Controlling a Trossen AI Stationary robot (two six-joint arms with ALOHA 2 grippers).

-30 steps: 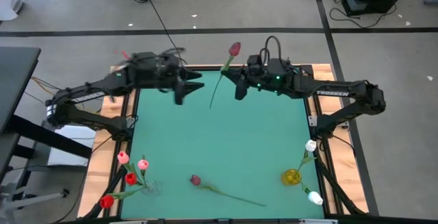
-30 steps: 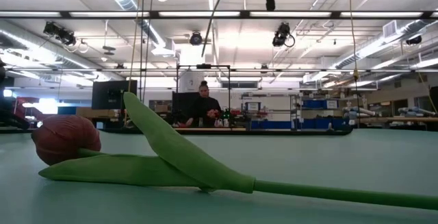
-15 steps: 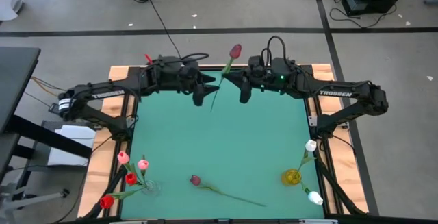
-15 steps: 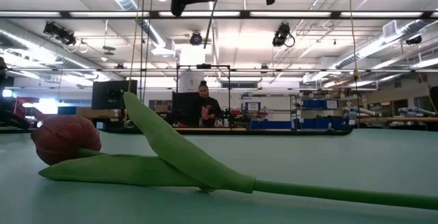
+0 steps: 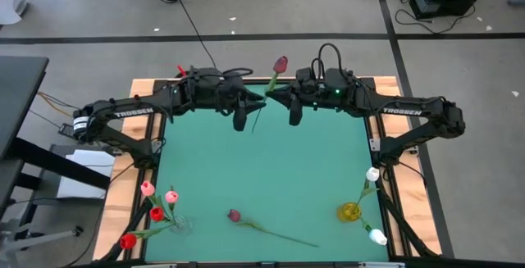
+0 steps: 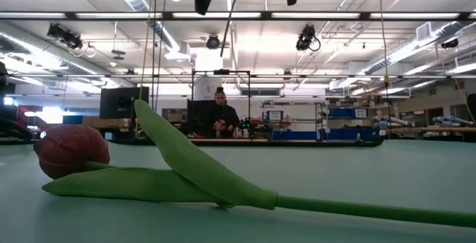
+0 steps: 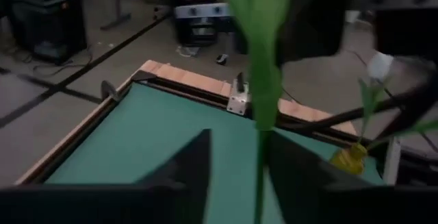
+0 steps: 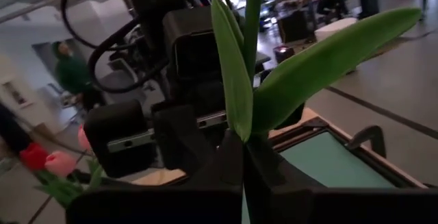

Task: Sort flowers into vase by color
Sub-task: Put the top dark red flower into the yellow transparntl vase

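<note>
My right gripper [image 5: 273, 96] is shut on a dark maroon tulip [image 5: 280, 63] high above the table's far edge; in its wrist view the leaves [image 8: 274, 80] rise above the fingers. My left gripper [image 5: 245, 111] is open just left of it. In the left wrist view its fingers [image 7: 198, 162] stand on either side of the green stem [image 7: 260, 169], and I see no touch. A second maroon tulip [image 5: 234, 215] lies flat on the table near the near edge and fills the low view [image 6: 71, 150]. My right gripper pinches the tulip's stem [image 8: 244, 138] between its two fingers, just below where the leaves branch off. The tulip is lifted clear. Its head tilts toward the far edge, and the lower stem [image 5: 256, 120] hangs free below the fingers.
A clear vase [image 5: 180, 224] at the near left corner holds red and pink tulips [image 5: 156, 202]. A yellow vase [image 5: 350, 212] at the near right holds white tulips [image 5: 373, 174]. A wooden frame [image 5: 385, 84] borders the green table. A person [image 6: 221, 113] is far behind the table.
My left gripper has moved toward the table's right, up to the held tulip, and its open fingers now straddle the hanging stem. My right gripper has kept its hold and stayed in about the same place.
</note>
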